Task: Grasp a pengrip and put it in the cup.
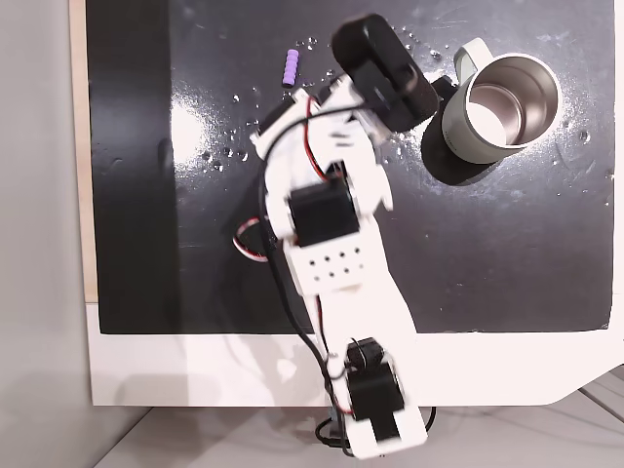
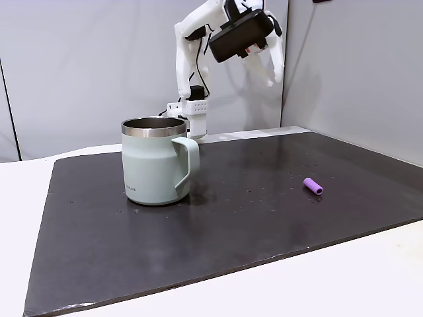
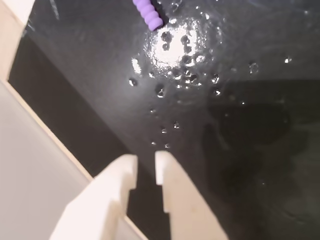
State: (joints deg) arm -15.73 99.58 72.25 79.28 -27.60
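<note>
The pengrip [image 1: 290,68], a small purple ribbed tube, lies on the black mat near its far edge in a fixed view. It also lies at the mat's right [image 2: 313,186] and at the top edge of the wrist view [image 3: 148,12]. The cup [image 1: 458,136], a pale grey-green mug with a steel inside, stands upright at the right; in the other fixed view the cup [image 2: 155,165] stands left of centre with its handle toward the pengrip. My gripper [image 2: 275,82] hangs high above the mat, between the two. Its white fingers [image 3: 122,175] stand a narrow gap apart around nothing, gripper [image 3: 146,162] short of the pengrip.
A black mat [image 1: 487,253] covers most of the white table [image 1: 195,370]. Small shiny specks dot the mat near the pengrip. A pale strip [image 3: 30,165] borders the mat at the left of the wrist view. The arm's base [image 2: 192,112] stands behind the cup.
</note>
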